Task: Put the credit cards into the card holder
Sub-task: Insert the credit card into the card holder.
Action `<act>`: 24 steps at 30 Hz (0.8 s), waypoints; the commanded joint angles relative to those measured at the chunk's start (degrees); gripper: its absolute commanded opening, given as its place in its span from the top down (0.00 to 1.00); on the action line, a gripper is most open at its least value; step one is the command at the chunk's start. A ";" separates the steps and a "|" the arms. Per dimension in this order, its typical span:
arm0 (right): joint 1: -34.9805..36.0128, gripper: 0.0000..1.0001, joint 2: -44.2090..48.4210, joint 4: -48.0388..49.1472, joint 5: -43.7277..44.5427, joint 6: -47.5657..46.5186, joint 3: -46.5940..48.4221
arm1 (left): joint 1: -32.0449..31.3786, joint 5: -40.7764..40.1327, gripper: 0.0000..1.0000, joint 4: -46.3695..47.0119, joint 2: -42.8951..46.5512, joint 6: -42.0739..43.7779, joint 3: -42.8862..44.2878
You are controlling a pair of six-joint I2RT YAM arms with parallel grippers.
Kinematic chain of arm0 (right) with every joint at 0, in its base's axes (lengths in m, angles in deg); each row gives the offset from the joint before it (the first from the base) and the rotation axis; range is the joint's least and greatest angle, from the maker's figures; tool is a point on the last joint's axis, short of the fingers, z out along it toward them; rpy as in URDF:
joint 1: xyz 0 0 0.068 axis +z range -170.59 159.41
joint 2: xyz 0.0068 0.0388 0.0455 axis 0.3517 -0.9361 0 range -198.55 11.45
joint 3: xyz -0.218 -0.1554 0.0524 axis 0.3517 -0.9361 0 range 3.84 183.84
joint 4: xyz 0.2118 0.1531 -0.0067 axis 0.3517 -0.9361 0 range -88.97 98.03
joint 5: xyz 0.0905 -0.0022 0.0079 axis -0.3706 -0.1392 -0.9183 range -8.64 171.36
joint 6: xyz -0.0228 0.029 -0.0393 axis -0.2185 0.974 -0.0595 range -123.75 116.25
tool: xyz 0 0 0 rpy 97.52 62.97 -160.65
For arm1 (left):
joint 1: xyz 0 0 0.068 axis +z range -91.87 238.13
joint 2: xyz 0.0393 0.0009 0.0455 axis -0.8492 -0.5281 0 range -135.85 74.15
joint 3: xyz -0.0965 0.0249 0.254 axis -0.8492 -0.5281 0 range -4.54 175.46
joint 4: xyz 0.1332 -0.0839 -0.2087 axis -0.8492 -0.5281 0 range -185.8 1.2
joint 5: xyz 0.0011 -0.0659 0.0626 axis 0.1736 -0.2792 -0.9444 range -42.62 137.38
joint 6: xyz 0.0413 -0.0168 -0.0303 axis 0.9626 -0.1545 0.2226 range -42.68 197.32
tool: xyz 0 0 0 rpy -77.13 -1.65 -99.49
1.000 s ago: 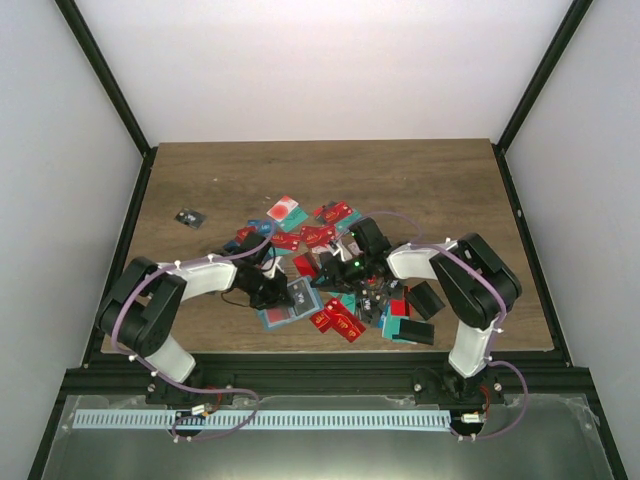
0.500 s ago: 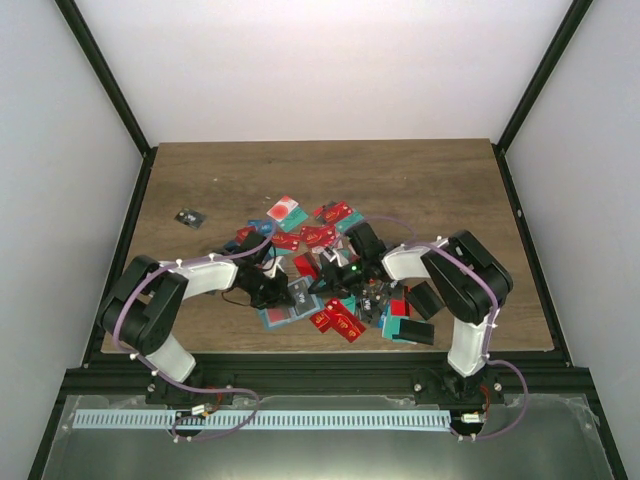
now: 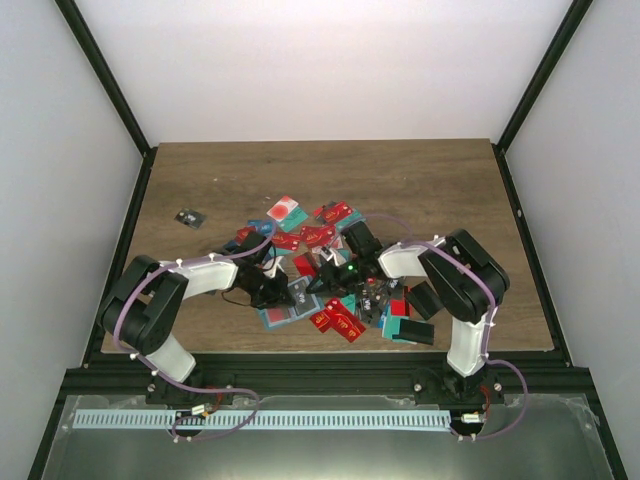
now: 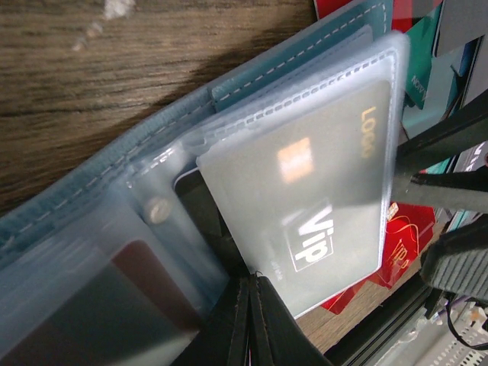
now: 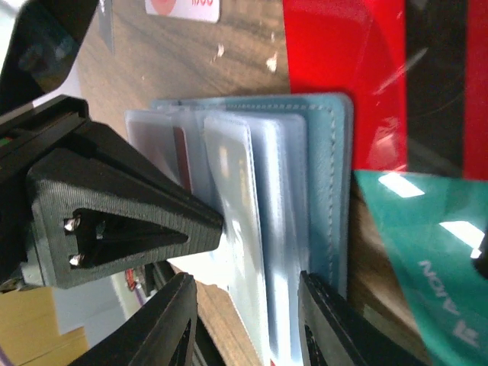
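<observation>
The card holder (image 3: 285, 308) lies open on the table, teal cover (image 4: 114, 152) down and clear sleeves fanned up. One sleeve holds a grey "Vip" card (image 4: 305, 206). My left gripper (image 4: 255, 278) is shut, and its tip presses on the sleeves near the spine (image 5: 114, 221). My right gripper (image 5: 248, 305) is open. Its two fingers straddle the free edge of the sleeve stack (image 5: 259, 229), with wood showing beside the left finger. Loose credit cards (image 3: 340, 320) lie heaped around the holder. They include a red card (image 5: 343, 61) and a teal card (image 5: 427, 244).
Black blocky cases (image 3: 425, 298) sit at the right of the heap, by the right arm. A white card with a red blot (image 3: 285, 210) lies at the back of the pile. A small dark item (image 3: 188, 218) rests apart at the left.
The right arm has shifted slightly left, toward the card holder. The left arm and the holder have stayed put.
</observation>
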 commanded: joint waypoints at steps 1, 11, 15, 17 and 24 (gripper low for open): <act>0.69 0.61 2.83 -4.34 6.59 -3.30 3.12 | -0.56 -3.53 0.96 0.31 -2.44 0.71 -0.56; 1.52 0.61 2.21 -2.73 3.46 -3.48 3.12 | -0.56 -3.35 0.96 0.67 -2.66 0.71 -0.37; 2.17 0.62 0.91 -2.40 2.54 -3.51 3.04 | -0.54 -3.35 0.96 0.67 -2.73 0.71 -0.30; 2.30 0.62 0.66 -2.17 2.37 -3.44 3.02 | -0.56 -3.35 0.96 0.67 -2.71 0.71 -0.34; 2.31 0.62 -0.34 -2.34 2.46 -3.62 3.10 | -0.56 -3.33 0.96 0.67 -2.62 0.71 -0.40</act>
